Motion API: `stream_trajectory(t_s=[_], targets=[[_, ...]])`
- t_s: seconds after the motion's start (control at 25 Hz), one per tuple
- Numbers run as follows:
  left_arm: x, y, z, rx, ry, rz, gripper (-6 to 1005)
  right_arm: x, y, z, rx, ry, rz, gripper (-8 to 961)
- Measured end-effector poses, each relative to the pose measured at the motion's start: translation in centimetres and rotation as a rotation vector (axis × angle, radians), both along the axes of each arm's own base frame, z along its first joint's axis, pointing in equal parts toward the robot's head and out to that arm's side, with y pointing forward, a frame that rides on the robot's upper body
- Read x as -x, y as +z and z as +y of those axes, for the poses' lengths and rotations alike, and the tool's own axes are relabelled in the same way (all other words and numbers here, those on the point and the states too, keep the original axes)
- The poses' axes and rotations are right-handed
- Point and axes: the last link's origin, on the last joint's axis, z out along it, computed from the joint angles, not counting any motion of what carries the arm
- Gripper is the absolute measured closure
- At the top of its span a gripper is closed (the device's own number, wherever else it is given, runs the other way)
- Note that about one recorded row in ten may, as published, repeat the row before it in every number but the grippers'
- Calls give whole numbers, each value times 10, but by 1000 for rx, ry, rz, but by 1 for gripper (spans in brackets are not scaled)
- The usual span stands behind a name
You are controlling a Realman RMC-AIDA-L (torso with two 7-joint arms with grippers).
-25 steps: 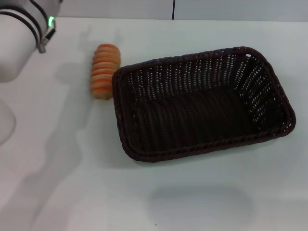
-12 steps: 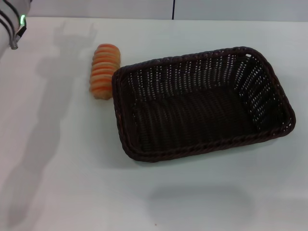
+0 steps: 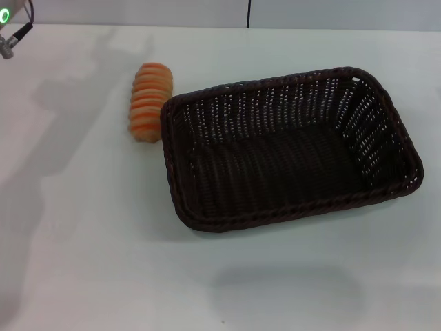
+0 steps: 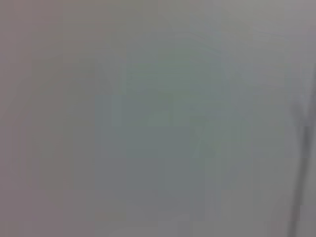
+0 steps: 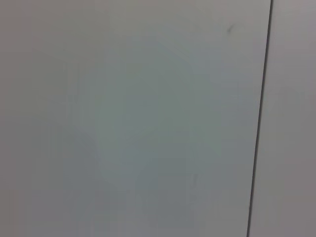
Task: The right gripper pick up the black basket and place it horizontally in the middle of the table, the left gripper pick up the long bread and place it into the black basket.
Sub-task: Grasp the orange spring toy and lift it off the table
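Across the middle of the white worktop [image 3: 89, 262], reaching toward its right edge, the black basket [image 3: 289, 148] lies with its long side running left to right, slightly skewed so its right end sits farther back than its left. It is a rectangular wicker container, dark brown-black, with a thick braided rim, sloping sides of open weave that let pale light through between the strands, and a tighter woven floor. Nothing lies inside it; the floor is bare. Just beyond its back left corner, the long bread [image 3: 148, 102] rests on the worktop outside the basket, its near end right beside the rim, though whether they touch cannot be told. The loaf is oblong and rounded, orange-tan, ridged in crosswise segments that alternate lighter and darker stripes, with its length pointing toward the far edge. At the far left corner only a sliver of the left arm [image 3: 12, 27] shows, a green glowing ring and a small silver connector, raised off the surface; the left pincer itself is out of sight, as is the right pincer. Both wrist views show only a plain pale surface, the right one crossed by a thin dark line.
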Motion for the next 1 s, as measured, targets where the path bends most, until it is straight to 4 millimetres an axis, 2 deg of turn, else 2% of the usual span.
stream_trajectory(t_s=[0.16,0.24,0.48,0.6,0.72,0.88,1.0], targets=[[5,5,-13,-38,-191,-48,139,2,-2,0,6,6,4,168],[9,5,-15,-62,-212,-46,139,3,-2,0,7,10,4,168],[32,-1,-15,-173,-156,47,138,9,-3,0,11,24,6,169],[35,-3,-15,-186,-161,68,138,10,-2,-1,10,26,6,169],[43,-10,-25,-273,-242,111,138,13,-3,-1,11,35,6,170],[46,-12,-30,-323,-263,103,139,15,-3,-2,13,40,6,170],[41,-14,-23,-268,-213,56,139,15,-3,-2,12,40,6,170]])
